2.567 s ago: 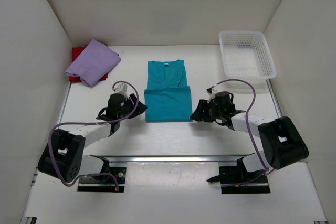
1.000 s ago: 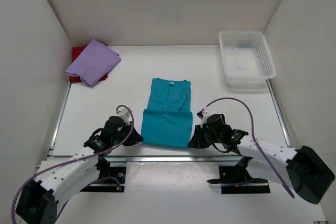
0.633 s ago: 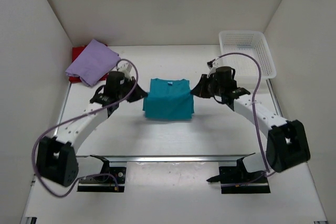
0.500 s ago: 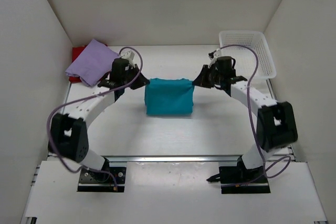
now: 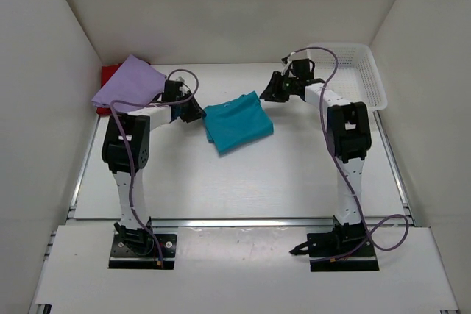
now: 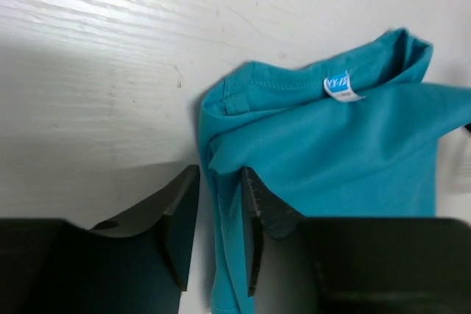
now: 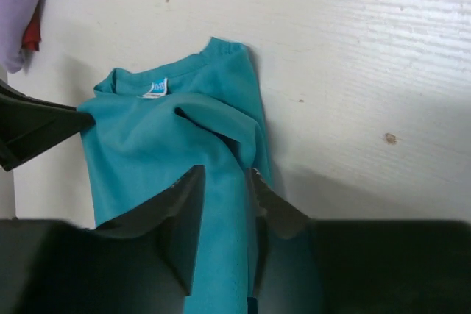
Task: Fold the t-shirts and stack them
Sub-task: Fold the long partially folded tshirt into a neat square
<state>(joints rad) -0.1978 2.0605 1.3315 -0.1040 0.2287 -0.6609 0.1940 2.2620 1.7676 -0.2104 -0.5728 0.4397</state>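
Observation:
The teal t-shirt (image 5: 237, 123) lies folded and slightly skewed in the middle of the table, collar label up (image 6: 338, 87). My left gripper (image 5: 197, 113) is at its left edge. Its jaws stand open around a hanging fold of teal cloth (image 6: 346, 152), with a gap beside one finger (image 6: 180, 226). My right gripper (image 5: 272, 93) is at the shirt's far right corner, open too, with teal cloth (image 7: 147, 145) lying between its fingers (image 7: 184, 218). The lavender t-shirt (image 5: 129, 86) rests on the red t-shirt (image 5: 108, 73) at the far left.
A white mesh basket (image 5: 379, 86) stands at the far right corner. White walls close in the table on three sides. A metal rail runs along the near edge (image 5: 235, 220). Both arms reach far out over the table.
Both grippers carried the teal shirt's near edge to the far side, folding it over. Their jaws were shut on the cloth and have now parted.

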